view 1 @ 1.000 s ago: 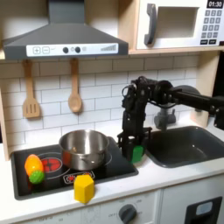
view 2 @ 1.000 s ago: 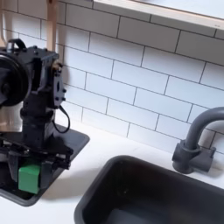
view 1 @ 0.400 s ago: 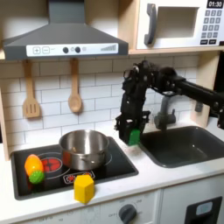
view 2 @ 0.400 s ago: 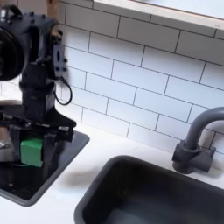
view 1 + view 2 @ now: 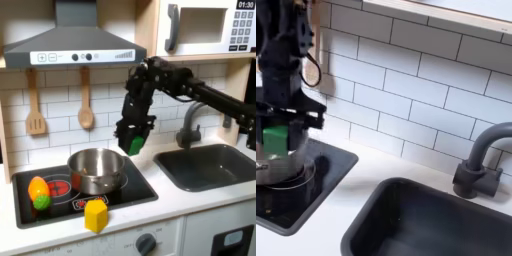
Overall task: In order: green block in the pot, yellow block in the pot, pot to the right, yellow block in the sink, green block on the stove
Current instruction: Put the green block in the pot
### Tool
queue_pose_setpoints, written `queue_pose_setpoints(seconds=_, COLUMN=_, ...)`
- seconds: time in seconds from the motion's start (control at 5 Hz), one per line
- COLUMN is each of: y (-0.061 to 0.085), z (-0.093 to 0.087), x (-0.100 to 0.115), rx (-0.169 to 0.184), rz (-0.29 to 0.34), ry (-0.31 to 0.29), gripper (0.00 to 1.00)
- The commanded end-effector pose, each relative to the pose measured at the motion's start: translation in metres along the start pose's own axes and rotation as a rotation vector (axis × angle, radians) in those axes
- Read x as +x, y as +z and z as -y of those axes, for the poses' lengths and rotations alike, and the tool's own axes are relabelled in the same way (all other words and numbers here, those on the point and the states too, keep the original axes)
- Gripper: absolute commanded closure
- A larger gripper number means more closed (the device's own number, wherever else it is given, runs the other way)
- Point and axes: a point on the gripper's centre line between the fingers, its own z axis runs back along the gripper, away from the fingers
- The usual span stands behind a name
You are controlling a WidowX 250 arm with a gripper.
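1. Aloft, the pincer point(image 5: 133, 141) was clamped on the green block point(image 5: 134, 145), held clear of the stove point(image 5: 140, 186) and just up and right of the pot point(image 5: 96, 170) in the first exterior view.
2. Seen in the second exterior view, the green block point(image 5: 277, 133) hung between the fingers above the pot point(image 5: 280, 166).
3. Nearer, the yellow block point(image 5: 96, 215) stood on the desk point(image 5: 170, 214) at the stove's front edge.
4. Rightward lay the sink point(image 5: 210, 166), with its faucet point(image 5: 188, 125) behind.
5. Left of the pot sat a toy fruit point(image 5: 39, 191).

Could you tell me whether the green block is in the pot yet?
Not yet. The green block is held in the gripper, above the stove and beside the pot's rim.
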Motion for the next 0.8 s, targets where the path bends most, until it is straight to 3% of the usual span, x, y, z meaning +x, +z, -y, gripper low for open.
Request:
queue_pose_setpoints(seconds=0.0, y=-0.001, z=-0.03, x=0.015, rx=0.033, rz=0.02, ry=0.042, gripper=1.0)
queue_pose_setpoints(seconds=0.2, y=-0.001, z=-0.043, x=0.017, rx=0.039, rz=0.027, ry=0.053, gripper=1.0)
queue_pose_setpoints(seconds=0.6, y=-0.012, z=-0.049, x=0.023, rx=0.045, rz=0.045, ry=0.045, gripper=1.0)
